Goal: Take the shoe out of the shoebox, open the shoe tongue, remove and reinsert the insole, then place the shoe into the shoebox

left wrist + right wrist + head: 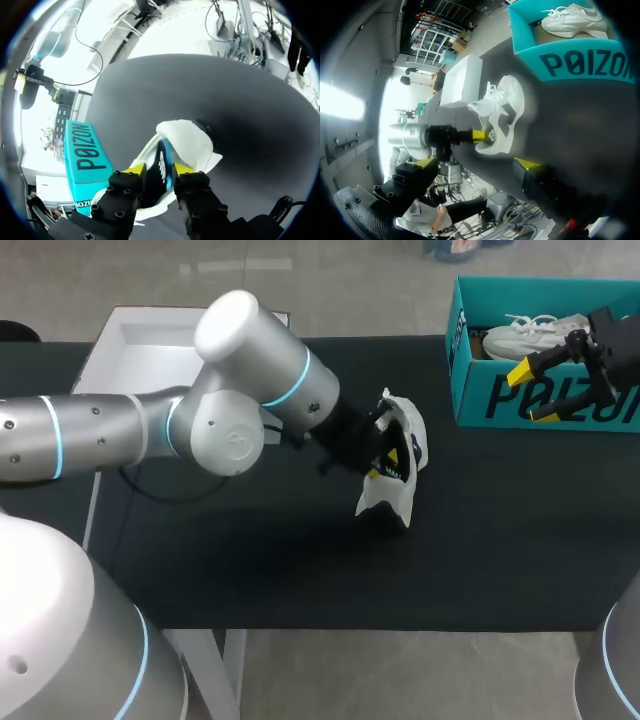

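Note:
A white shoe point(408, 440) point(506, 112) lies tipped on the black table point(300, 560), its opening turned toward my left arm. My left gripper point(383, 462) point(159, 170) has its yellow tips inside that opening, standing apart, with the dark blue lining point(162, 162) between them; I see no grip on it. The teal shoebox point(500, 395) point(580, 62) point(85, 150) stands at the back right with a second white shoe point(525, 335) point(570, 20) inside. My right gripper point(535, 392) point(477, 163) hangs wide open in front of the box, holding nothing.
A white open box point(150, 350) point(462, 82) sits at the table's back left corner, partly behind my left arm. Bare black tabletop runs along the front edge and between the shoe and the shoebox.

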Controlling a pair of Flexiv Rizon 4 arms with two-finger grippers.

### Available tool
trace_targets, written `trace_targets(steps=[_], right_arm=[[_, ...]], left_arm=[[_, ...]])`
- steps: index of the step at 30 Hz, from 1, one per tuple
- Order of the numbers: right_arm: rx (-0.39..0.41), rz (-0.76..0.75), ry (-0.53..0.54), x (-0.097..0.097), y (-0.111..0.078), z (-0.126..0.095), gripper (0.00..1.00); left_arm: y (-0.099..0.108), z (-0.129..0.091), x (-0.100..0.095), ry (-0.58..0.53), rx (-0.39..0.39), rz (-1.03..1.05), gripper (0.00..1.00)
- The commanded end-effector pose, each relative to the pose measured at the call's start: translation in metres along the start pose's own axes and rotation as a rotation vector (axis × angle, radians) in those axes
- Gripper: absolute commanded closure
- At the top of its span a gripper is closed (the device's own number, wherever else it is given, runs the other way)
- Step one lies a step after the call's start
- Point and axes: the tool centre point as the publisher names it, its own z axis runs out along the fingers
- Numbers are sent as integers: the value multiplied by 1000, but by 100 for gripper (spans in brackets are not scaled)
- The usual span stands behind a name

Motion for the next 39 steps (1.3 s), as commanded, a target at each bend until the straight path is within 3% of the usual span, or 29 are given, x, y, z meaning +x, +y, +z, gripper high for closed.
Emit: trace_targets(steps=[1,10,15,16,18,19,20,26,27,28,29,30,35,39], right_arm=[[3,1,-3,0,1,1,0],[3,1,-3,0,1,1,0],[3,1,-3,0,1,1,0],[3,1,-3,0,1,1,0],[3,1,-3,0,1,1,0],[3,1,-3,0,1,1,0],[3,1,-3,0,1,1,0],[3,1,-3,0,1,1,0],[3,1,-3,0,1,1,0],[3,1,-3,0,1,1,0],[3,1,-3,0,1,1,0],[3,1,-3,0,1,1,0],[3,1,-3,0,1,1,0],[3,1,-3,0,1,1,0]], left_arm=[[-1,11,1,25,8,19,100],[-11,25,4,69,48,35,100],[-11,10,1,48,42,15,100],[-9,5,-1,42,40,10,65],[-6,-4,-5,36,36,8,15],[-5,-8,-7,33,35,8,4],[-4,-15,-11,29,35,10,0],[-3,-39,-23,61,22,71,0],[-3,-41,-24,79,18,78,14],[-3,-42,-24,96,12,93,45],[-2,-43,-24,116,11,105,83],[-1,-43,-24,151,1,122,100],[1,-32,-23,281,-17,243,100],[2,-22,-22,306,-25,317,100]])
